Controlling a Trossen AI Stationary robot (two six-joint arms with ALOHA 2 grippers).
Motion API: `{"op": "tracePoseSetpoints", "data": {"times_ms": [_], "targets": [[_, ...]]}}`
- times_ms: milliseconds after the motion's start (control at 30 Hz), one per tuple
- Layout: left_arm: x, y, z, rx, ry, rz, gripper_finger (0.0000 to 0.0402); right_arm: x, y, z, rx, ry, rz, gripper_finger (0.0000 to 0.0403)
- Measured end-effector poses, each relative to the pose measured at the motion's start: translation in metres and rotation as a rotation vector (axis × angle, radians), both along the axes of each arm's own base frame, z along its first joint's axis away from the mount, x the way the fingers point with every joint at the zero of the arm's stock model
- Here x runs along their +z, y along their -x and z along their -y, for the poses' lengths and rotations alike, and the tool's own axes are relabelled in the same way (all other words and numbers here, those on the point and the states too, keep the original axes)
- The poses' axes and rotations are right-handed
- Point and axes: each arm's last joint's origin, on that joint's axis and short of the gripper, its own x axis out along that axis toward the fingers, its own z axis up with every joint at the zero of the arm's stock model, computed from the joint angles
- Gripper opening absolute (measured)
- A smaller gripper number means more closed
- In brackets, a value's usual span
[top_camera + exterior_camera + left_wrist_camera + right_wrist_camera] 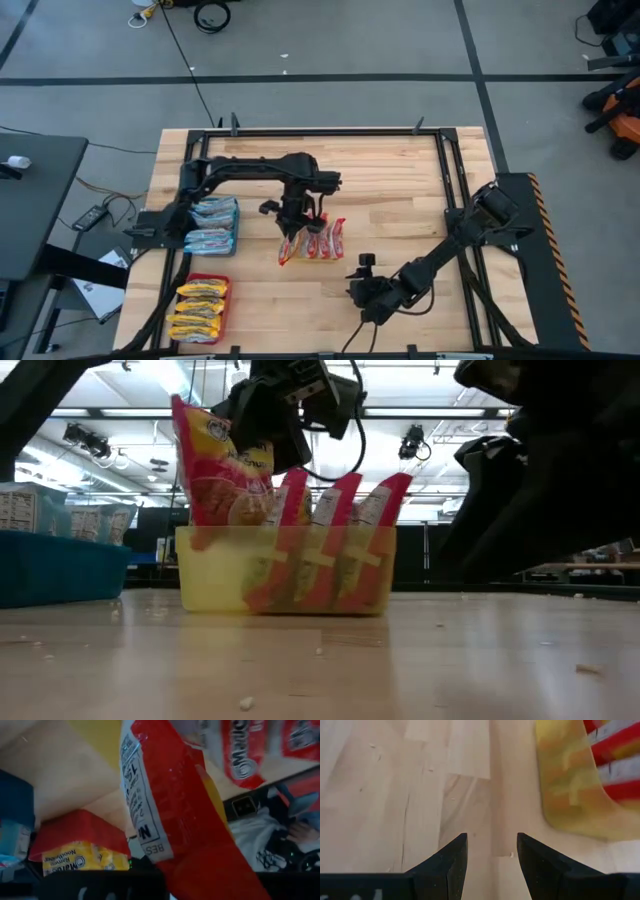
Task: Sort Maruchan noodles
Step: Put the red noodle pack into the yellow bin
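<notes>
My left gripper (291, 222) is over the left end of the yellow tray (313, 256), shut on a red-and-white noodle packet (214, 472). That packet fills the left wrist view (170, 815). Three more red-and-white packets (335, 510) stand on edge in the yellow tray (220, 575). Pale blue-white packets (212, 225) lie in a blue tray, and yellow-orange packets (199, 308) in a red tray. My right gripper (492, 855) is open, low over bare table near the near edge (362, 290), beside the yellow tray (570, 795). My left gripper holds the red-and-white packet by its upper end (252, 452), coming at it from above with the fingers pointing down. The packet hangs tilted below the fingers. Its lower end (203, 538) dips behind the yellow tray's wall at the tray's left end.
The blue tray (235, 226) and the red tray (187, 283) sit along the table's left side. The table's right wood is bare (400, 190). A black frame rail (450, 170) runs along the far and right edges. Crumbs dot the near wood (245, 703).
</notes>
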Motion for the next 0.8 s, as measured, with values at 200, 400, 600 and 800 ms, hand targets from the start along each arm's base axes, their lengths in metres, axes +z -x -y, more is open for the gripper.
{"op": "tracePoseSetpoints", "data": {"times_ms": [200,400,600,800], "targets": [[-0.015,-0.004,-0.001,-0.023,0.027,-0.036,0.0024,0.001,-0.004,0.003,-0.009,-0.005,0.01,0.0176],[-0.025,-0.008,-0.009,-0.086,-0.054,0.004,0.003,0.001,-0.004,0.002,-0.005,-0.011,0.022,0.0176],[-0.026,-0.009,-0.015,-0.13,-0.087,0.048,0.0058,0.001,-0.004,0.002,-0.004,-0.012,0.022,0.0176],[-0.027,-0.011,-0.016,-0.236,-0.134,0.133,0.0104,0.001,-0.004,0.002,-0.004,-0.012,0.022,0.0176]]}}
